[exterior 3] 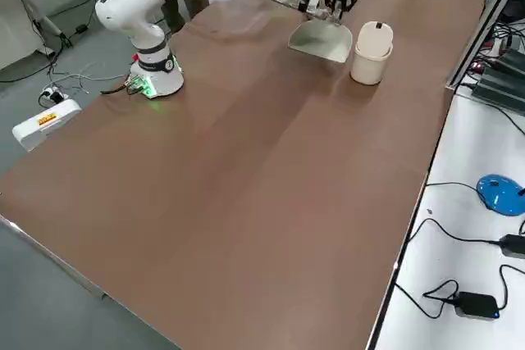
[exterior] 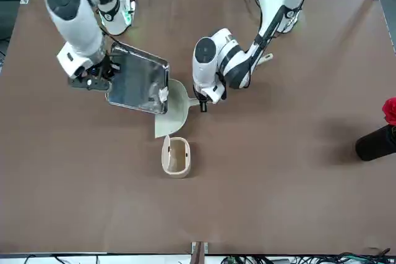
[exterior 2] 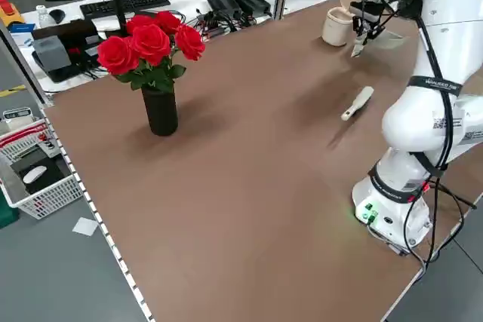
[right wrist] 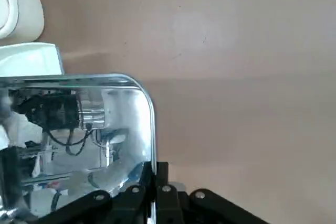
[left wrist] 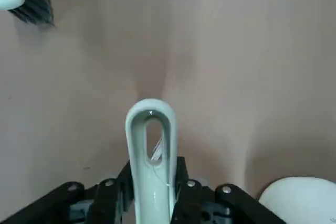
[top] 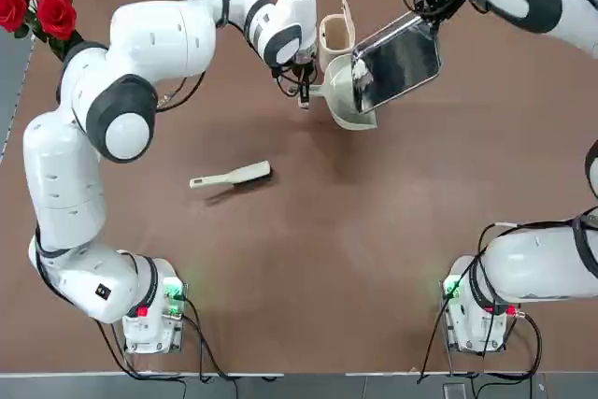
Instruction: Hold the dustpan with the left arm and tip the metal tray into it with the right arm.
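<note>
The cream dustpan (top: 344,92) is held up above the brown table at the far middle, scoop toward the right arm. My left gripper (top: 303,92) is shut on its short looped handle (left wrist: 150,150), whose loop stands up between the fingers in the left wrist view. The shiny metal tray (top: 397,61) hangs tilted, its low edge over the dustpan scoop (exterior: 173,106). My right gripper (exterior: 93,73) is shut on the tray's far rim (right wrist: 152,145). A small white scrap (exterior: 163,94) rests at the tray's low edge.
A cream cylindrical bin (top: 334,35) with its lid up stands just beyond the dustpan. A slim cream hand brush (top: 231,177) lies nearer the robot, left of centre. A black vase of red roses (top: 42,2) stands at the far left corner.
</note>
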`<action>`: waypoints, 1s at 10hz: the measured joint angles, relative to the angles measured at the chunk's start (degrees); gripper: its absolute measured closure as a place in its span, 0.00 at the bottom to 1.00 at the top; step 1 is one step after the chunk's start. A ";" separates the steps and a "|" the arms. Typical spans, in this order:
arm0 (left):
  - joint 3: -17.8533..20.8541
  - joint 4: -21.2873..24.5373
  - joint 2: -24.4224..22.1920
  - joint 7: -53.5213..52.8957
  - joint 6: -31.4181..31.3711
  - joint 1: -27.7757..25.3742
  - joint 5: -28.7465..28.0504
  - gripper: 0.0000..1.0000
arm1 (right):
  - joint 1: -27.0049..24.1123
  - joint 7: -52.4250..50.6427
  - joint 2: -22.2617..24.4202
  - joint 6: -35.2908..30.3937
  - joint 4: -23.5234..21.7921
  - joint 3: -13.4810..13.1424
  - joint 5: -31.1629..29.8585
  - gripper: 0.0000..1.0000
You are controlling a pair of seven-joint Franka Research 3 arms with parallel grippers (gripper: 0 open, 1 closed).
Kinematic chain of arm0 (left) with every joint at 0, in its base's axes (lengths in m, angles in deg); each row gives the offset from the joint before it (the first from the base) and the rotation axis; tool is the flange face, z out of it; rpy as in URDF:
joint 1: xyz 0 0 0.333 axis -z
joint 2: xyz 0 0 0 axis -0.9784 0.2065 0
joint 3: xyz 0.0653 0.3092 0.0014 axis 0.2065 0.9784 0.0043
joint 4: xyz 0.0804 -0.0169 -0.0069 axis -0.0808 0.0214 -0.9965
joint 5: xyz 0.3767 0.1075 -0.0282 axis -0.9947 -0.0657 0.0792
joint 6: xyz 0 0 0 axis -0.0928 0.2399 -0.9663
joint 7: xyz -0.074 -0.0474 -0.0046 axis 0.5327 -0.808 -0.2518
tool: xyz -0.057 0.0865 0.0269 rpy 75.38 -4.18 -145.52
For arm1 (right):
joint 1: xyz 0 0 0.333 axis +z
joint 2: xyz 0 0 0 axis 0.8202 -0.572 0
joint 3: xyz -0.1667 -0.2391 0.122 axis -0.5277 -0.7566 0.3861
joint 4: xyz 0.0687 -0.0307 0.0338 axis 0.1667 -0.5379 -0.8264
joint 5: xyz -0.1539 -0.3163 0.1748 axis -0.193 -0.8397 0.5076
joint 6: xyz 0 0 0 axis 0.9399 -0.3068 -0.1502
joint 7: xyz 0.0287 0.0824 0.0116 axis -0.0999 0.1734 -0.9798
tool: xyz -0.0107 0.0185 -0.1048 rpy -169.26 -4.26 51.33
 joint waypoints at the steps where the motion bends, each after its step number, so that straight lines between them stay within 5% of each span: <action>1: 0.08 -0.10 -0.01 0.00 0.04 -0.03 0.00 0.68 | 0.00 1.66 -0.64 -0.55 1.02 1.51 -1.97 0.95; 5: 0.16 -0.18 -0.01 0.00 0.16 -0.03 0.00 0.68 | 1.60 6.23 -6.73 -3.67 8.32 8.74 -14.51 0.95; 10: 0.20 -0.29 -0.01 0.00 0.19 -0.10 0.00 0.68 | 7.63 7.24 -10.32 -6.35 10.87 9.10 -29.18 0.95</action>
